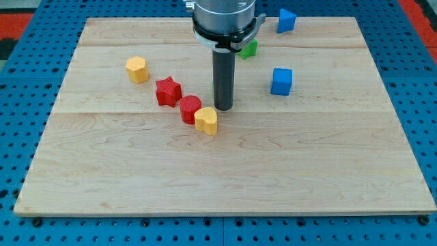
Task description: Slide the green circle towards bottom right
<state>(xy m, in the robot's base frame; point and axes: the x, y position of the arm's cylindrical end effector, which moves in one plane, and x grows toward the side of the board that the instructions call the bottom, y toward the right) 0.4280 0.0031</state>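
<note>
A green block [250, 48] shows near the view's top centre, partly hidden behind the arm's head, so I cannot make out its shape. My tip [223, 108] rests on the board well below it. The tip stands just right of a red circle [190, 108] and just above a yellow heart [206, 120], close to both but apart from them. The red circle and the yellow heart touch each other.
A red star [168, 91] lies left of the red circle. A yellow block [137, 69] sits farther up and left. A blue cube [281, 80] is right of the rod. Another blue block [286, 20] sits at the wooden board's [328, 178] top edge.
</note>
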